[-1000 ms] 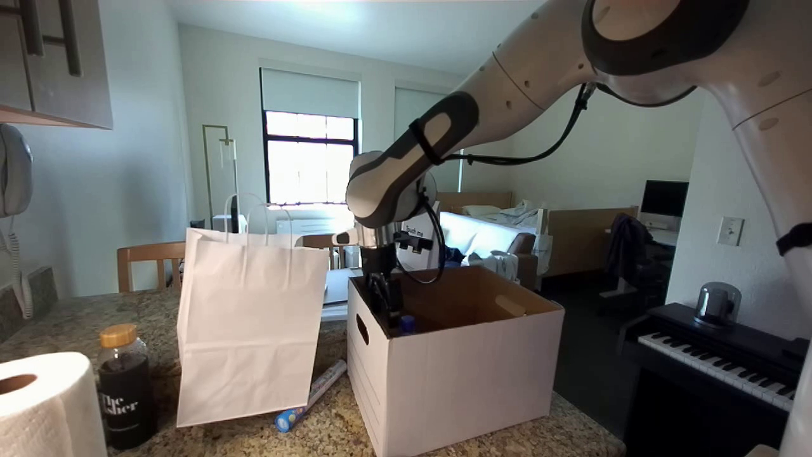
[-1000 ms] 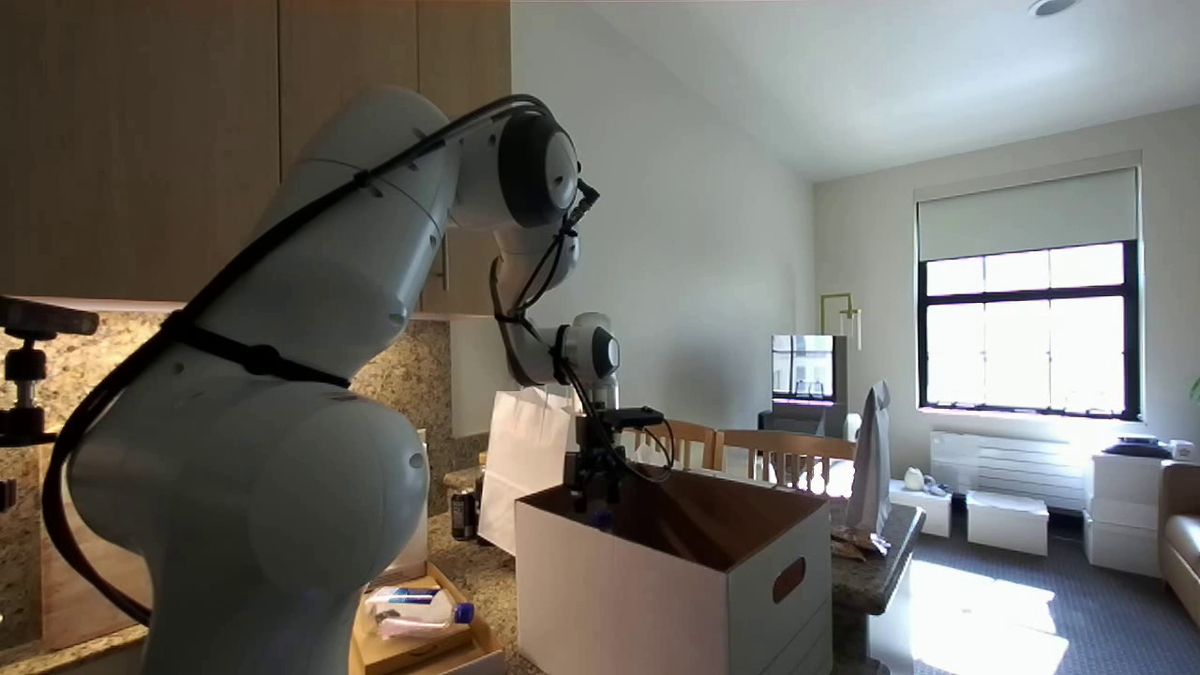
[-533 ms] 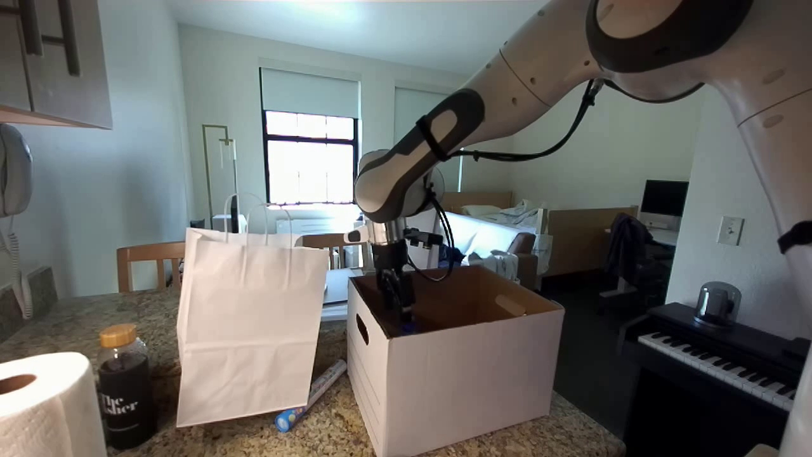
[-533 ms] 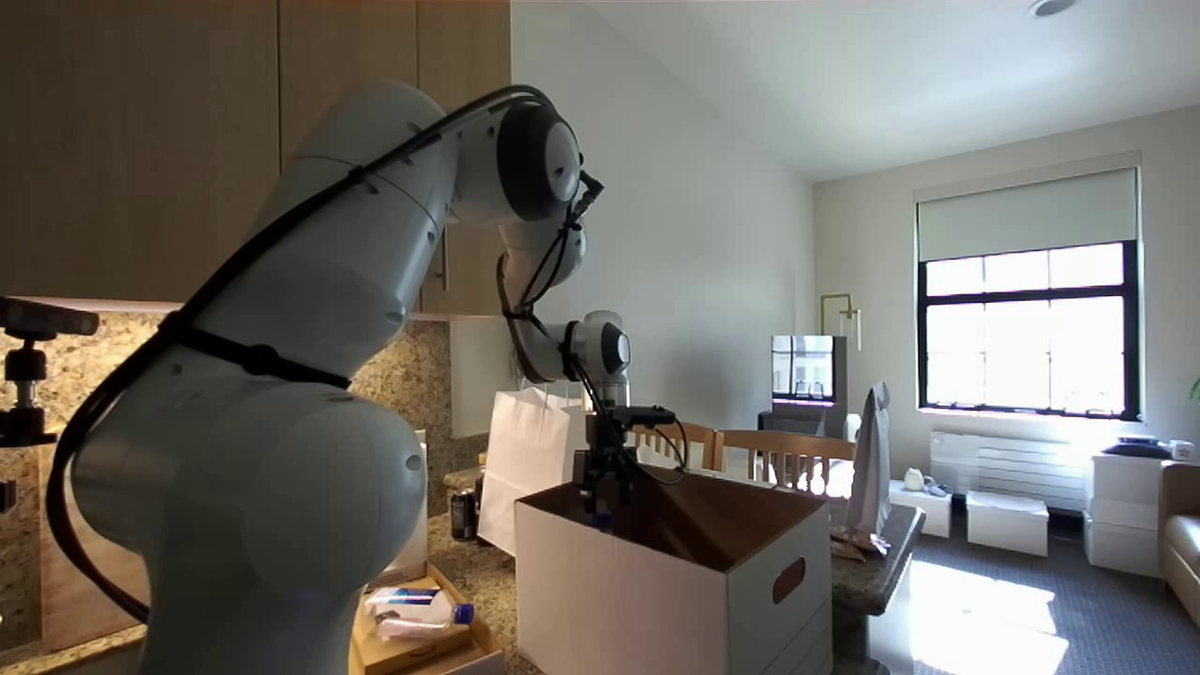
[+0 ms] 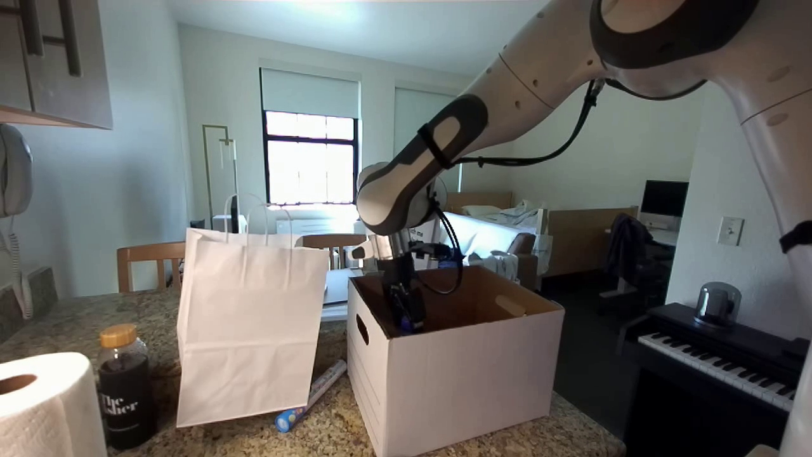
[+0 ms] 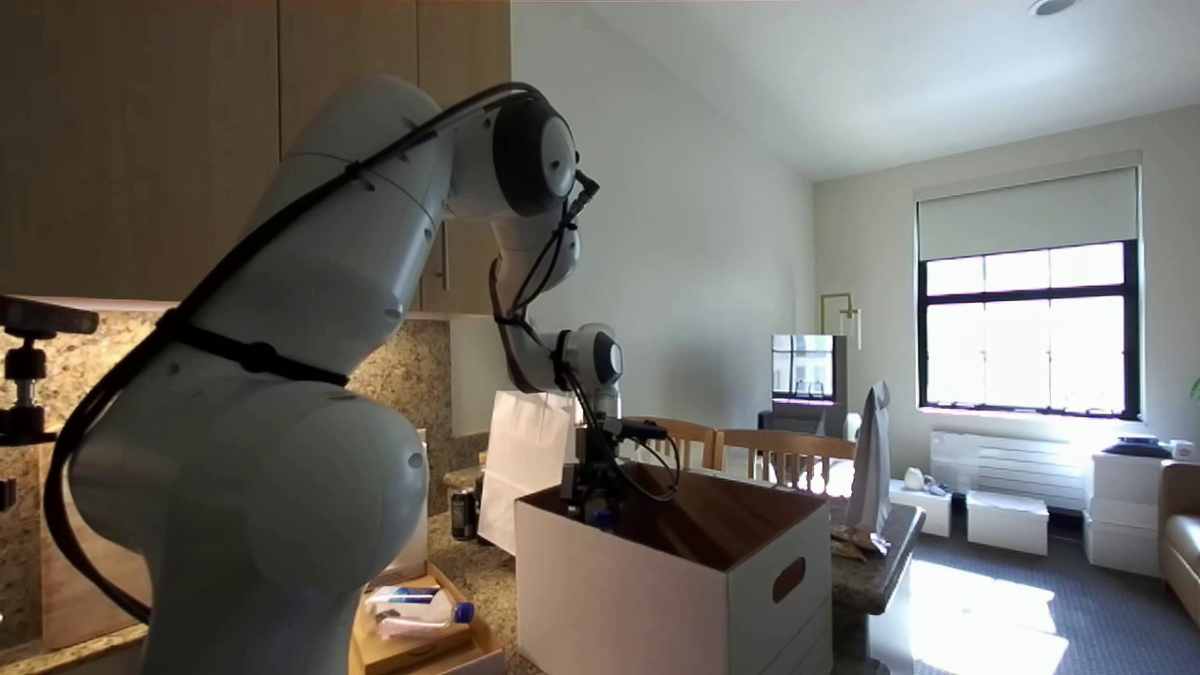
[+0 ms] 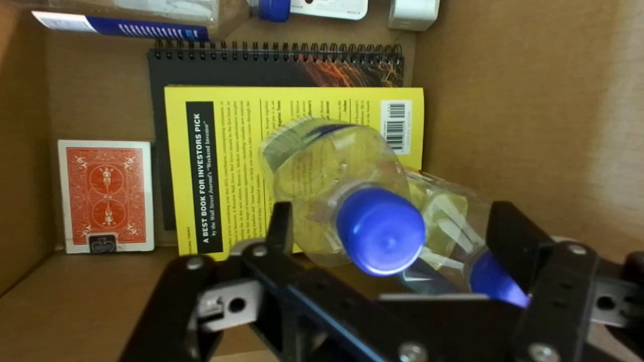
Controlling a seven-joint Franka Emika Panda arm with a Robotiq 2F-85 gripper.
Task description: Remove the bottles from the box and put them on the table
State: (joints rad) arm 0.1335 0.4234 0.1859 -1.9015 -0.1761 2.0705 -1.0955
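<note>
Wrist view: bottle cap (image 7: 381,231) within the parted gripper (image 7: 390,223); second bottle (image 7: 458,241) alongside.

In both exterior views you look across the speckled grey-brown stone tabletop (image 5: 336,422) towards its far edge, sharing the open-topped white cardboard box (image 5: 469,381); in an exterior view you peer past the near, bulky, pale robot arm (image 6: 253,469). Your wrist view points down inside the box, close up.

Pale arm (image 6: 366,239), black claw (image 7: 390,226)

Rounded off-white casing (image 5: 526,66) carries charcoal panels (image 5: 474,111) and small dark holes (image 5: 535,82). Black cables (image 5: 526,162) run outside, tied by black bands (image 6: 261,357). A silver collar (image 5: 390,245) tops the claw, which has 2 black fingers (image 7: 505,234), bare metal plates (image 7: 250,300) and round screws (image 7: 412,351).
</note>
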